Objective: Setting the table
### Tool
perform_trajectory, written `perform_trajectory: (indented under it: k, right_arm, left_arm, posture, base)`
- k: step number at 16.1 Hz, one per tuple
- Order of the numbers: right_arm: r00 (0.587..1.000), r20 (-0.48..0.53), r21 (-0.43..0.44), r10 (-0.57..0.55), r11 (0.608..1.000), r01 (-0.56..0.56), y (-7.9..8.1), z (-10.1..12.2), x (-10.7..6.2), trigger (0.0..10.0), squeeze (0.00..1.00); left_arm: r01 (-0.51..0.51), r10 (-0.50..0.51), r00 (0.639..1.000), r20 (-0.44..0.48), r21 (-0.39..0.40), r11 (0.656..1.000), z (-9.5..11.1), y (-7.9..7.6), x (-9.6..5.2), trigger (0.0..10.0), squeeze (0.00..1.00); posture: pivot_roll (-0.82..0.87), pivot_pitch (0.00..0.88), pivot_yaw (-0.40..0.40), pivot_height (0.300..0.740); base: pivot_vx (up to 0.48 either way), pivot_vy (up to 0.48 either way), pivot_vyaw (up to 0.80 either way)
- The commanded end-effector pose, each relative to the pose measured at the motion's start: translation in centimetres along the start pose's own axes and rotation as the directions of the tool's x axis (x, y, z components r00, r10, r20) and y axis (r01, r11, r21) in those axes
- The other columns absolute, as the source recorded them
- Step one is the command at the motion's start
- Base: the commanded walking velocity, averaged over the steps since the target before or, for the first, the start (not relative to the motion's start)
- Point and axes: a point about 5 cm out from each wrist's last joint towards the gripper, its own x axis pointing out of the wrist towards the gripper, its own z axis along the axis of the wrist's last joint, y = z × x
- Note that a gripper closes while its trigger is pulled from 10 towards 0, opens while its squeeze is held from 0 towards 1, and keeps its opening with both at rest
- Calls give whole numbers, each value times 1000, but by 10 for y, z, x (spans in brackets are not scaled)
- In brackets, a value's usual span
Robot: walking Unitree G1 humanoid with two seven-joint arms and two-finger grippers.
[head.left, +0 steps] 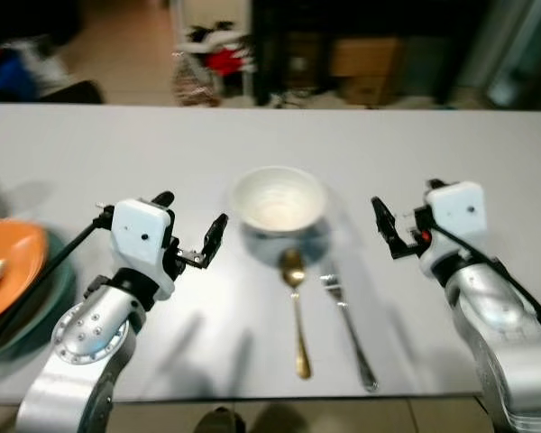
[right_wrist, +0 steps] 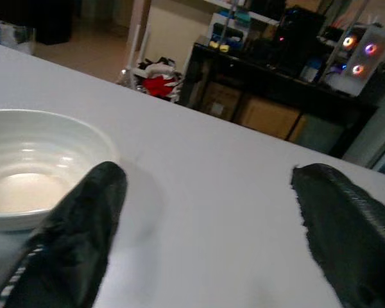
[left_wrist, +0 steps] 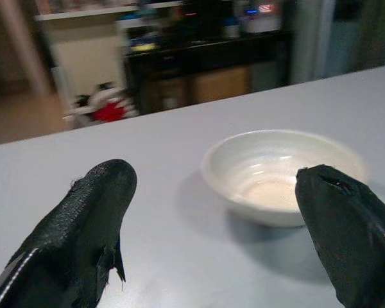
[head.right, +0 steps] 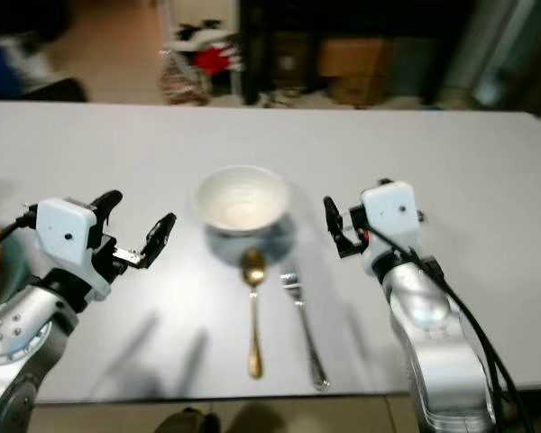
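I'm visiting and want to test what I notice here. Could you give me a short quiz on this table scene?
1. True or false: the spoon lies to the robot's left of the fork.
2. What stands just beyond the cutlery? A) a mug B) a white bowl C) a jug
3. Fill in: the left end effector is ____, holding nothing.

Key: 1 true; 2 B; 3 open.

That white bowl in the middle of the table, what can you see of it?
The bowl is round, white and glossy, like glazed ceramic, with faint rings inside. It stands upright and empty on the grey table, apart from both pincers. A gold spoon lies just in front of it, its head close to the bowl's base.
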Motion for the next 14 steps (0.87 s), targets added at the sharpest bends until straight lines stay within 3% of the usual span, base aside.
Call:
perform_trajectory:
  k: [1, 4, 9, 14]
  right_arm:
    - [999, -49, 46, 19, 999, -17, 6, -1, -9, 10000, 1000]
    - [993, 1, 242, 119, 963, -116, 27, 1, -21, 10000, 1000]
    - [984, 70, 253, 164, 951, -177, 34, 18, -23, 10000, 1000]
    - [983, 74, 308, 166, 934, -181, 36, 18, -22, 10000, 1000]
  left_arm:
    - [-30, 30, 999, 16, 19, 999, 3, 0, -2, 10000, 59]
    - [-37, 37, 999, -19, 12, 999, -4, -7, -5, 10000, 59]
    - [-21, 22, 1000, -16, 37, 999, -4, -11, 0, 10000, 35]
    - [-13, 13, 1000, -9, 42, 999, -2, -12, 2, 10000, 39]
  posture:
    - [120, 0, 28, 740]
    - [119, 0, 27, 740]
    - [119, 0, 22, 740]
    - [122, 0, 21, 740]
  base:
    - [0, 0, 800]
    - [0, 0, 800]
    - [0, 0, 800]
    - [0, 0, 800]
